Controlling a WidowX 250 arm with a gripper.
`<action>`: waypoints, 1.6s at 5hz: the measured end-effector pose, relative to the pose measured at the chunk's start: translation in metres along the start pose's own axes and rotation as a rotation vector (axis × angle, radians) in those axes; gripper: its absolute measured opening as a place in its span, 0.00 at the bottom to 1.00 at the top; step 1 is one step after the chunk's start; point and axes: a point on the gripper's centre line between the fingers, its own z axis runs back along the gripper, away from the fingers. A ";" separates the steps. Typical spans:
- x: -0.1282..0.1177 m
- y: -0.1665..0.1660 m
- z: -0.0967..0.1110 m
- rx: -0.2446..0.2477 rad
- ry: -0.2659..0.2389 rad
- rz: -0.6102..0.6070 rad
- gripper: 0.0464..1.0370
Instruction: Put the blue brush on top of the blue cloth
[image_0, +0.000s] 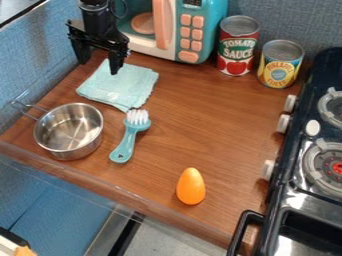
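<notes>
The gripper (99, 68) hangs at the 10 o'clock side of the worktop (207, 117), pointing down, its two fingers spread with a gap between them. In the camera's view, the finger nearer 3 o'clock overlaps the upper part of the light blue cloth (120, 86), which lies flat on the worktop with its bulk toward 5 o'clock from the gripper. The blue brush (127, 140) lies on the worktop, farther out at 5 o'clock: white bristles by the cloth's lowest corner, head toward 1 o'clock, the holed handle end toward 7. The brush is off the cloth; whether the two touch at that corner I cannot tell.

At 7 o'clock from the gripper, near the brush, sits a metal pot (67, 131), upright, its wire handle toward 10. At 2 o'clock a teal toy microwave (196, 53) stands with its pink-handled door open and a round orange piece (142, 23) inside. Beyond it, between 2 and 3, is a red tomato can (238, 46); a yellow can (280, 64) stands just beside that, at 3. An orange egg-shaped thing (191, 186) stands well out at 5 o'clock, and the black stove (296, 177) lines the worktop's 4 o'clock side.
</notes>
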 end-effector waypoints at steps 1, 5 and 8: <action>-0.009 -0.005 -0.017 -0.018 0.048 -0.003 0.96; -0.083 -0.095 0.012 -0.080 0.021 -0.224 0.96; -0.085 -0.103 -0.030 -0.013 0.095 -0.169 0.96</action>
